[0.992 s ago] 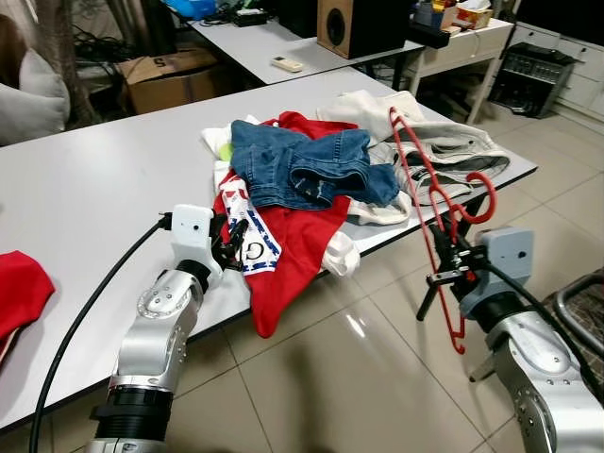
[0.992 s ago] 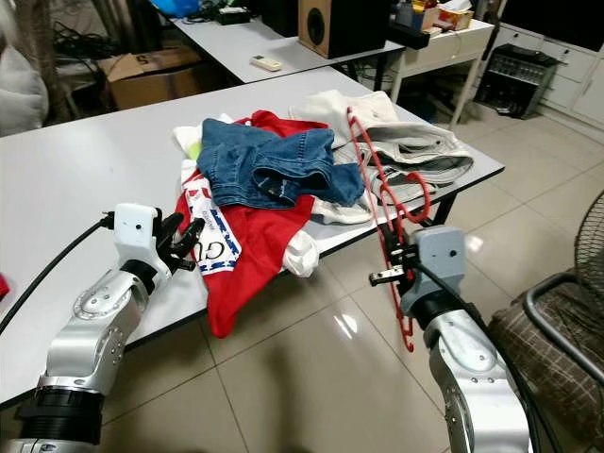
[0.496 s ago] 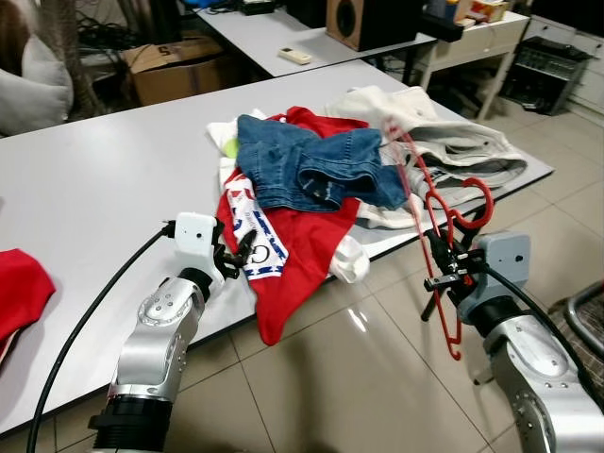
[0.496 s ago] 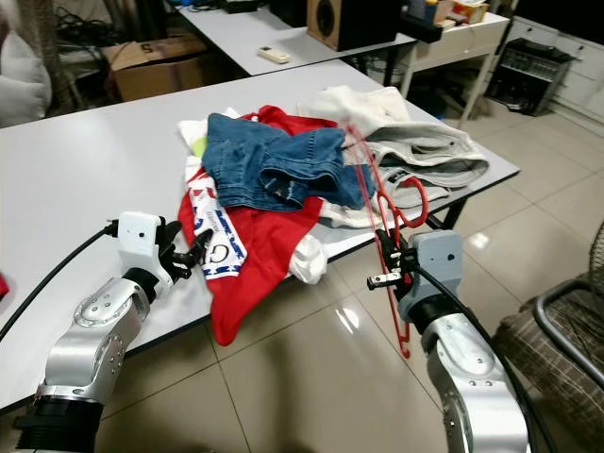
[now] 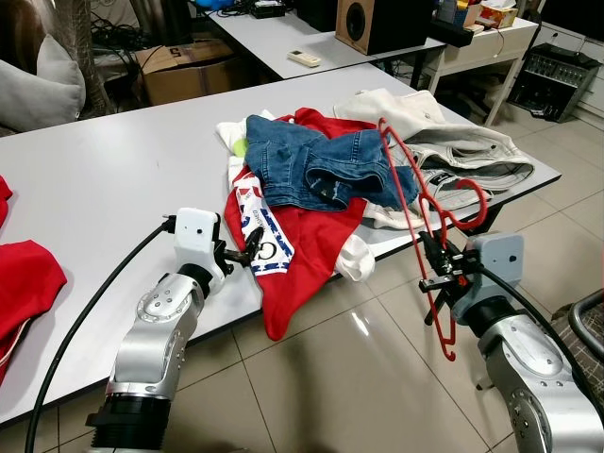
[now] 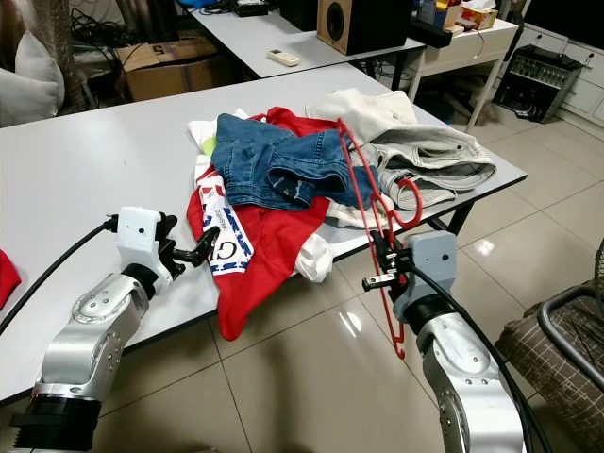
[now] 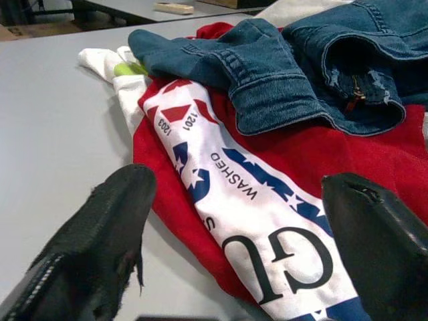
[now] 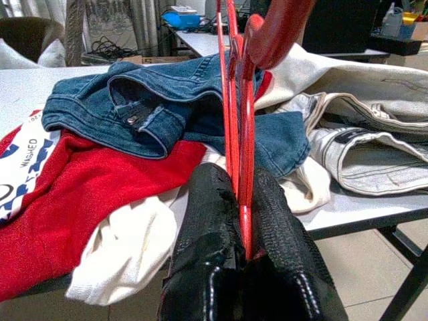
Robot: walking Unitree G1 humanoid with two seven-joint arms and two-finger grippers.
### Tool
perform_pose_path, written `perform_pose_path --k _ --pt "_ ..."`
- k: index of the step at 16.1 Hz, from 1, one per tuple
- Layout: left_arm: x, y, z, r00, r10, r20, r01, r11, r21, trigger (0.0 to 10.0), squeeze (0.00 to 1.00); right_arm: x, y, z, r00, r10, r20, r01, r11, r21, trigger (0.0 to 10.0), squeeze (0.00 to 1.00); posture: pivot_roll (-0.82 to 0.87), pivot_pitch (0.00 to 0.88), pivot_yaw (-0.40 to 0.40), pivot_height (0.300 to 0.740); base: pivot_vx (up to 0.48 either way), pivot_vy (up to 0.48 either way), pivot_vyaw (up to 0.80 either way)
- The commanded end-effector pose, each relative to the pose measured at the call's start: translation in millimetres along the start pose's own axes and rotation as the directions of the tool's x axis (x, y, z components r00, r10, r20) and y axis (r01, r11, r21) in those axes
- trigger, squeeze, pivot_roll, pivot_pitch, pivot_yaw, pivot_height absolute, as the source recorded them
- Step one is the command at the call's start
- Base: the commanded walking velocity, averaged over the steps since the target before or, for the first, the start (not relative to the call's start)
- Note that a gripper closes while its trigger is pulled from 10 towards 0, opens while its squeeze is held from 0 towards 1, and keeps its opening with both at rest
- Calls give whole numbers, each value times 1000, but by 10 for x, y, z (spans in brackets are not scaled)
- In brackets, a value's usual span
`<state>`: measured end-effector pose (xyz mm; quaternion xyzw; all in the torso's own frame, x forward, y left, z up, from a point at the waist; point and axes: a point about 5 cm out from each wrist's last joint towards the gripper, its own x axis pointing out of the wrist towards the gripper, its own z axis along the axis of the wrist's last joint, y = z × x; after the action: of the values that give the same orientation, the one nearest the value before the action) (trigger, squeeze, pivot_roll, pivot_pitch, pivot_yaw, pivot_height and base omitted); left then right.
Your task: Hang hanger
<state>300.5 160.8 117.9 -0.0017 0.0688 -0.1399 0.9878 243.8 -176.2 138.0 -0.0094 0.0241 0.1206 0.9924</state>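
My right gripper [image 5: 436, 267] is shut on a red plastic hanger [image 5: 412, 204], held upright off the table's front right edge; in the right wrist view the hanger [image 8: 234, 100] runs up between the two black fingers [image 8: 207, 227]. My left gripper [image 5: 243, 252] stands open at the table's front edge, its fingertips [image 7: 114, 221] on either side of the hem of a red shirt [image 5: 302, 236] with a white, blue and red printed band [image 7: 254, 221]. A pair of blue jeans [image 5: 316, 165] lies on top of the shirt.
The grey table [image 5: 104, 179] also bears pale folded garments [image 5: 453, 156] at its right end and a red cloth [image 5: 24, 283] at the left. Behind stand a second table with a speaker [image 5: 382, 24], a cardboard box [image 5: 184, 71] and a white cabinet. A chair frame [image 5: 580, 326] is at the far right over tiled floor.
The camera has shifted, so the whole scene sits a little further right. The right gripper still holds the hanger, the left gripper stays at the shirt's hem.
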Motion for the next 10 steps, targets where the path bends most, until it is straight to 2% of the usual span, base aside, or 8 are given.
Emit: perform_pose_path --k 1,2,4,6,7,8,10 --pt "-12 3 -3 1000 4 -6 -4 1000 -6 10000 773 14 -12 15 1000 -1 -4 1 1000 2 10000 0 -87 9 12 740 0 0 0" --pt "10 0 -10 1000 11 -15 -11 1000 -24 10000 0 3 -36 24 1000 -7 -2 7 1000 3 10000 0 -93 1 9 740 0 0 0" --pt "71 2 -8 1000 10 -24 -12 997 -77 10000 0 -14 -63 10 1000 -15 -9 15 1000 0 10000 0 -111 0 15 740 0 0 0" --pt "181 35 21 1000 5 -3 -5 987 -164 10000 0 4 -59 49 1000 -21 7 21 1000 2 10000 0 -132 0 45 740 0 0 0" --pt "294 133 10 997 71 -1 -68 960 -272 10000 0 3 -112 82 999 -46 21 47 999 -7 10000 0 -151 0 55 740 0 0 0" --pt "316 141 10 997 82 -3 -79 954 -289 10000 0 -1 -136 90 998 -55 22 55 998 -11 10000 0 -153 0 51 740 0 0 0" --pt "388 186 -7 996 91 -23 -94 957 -275 10000 0 7 -180 154 997 -61 38 61 998 -15 10000 0 -174 0 55 740 0 0 0"
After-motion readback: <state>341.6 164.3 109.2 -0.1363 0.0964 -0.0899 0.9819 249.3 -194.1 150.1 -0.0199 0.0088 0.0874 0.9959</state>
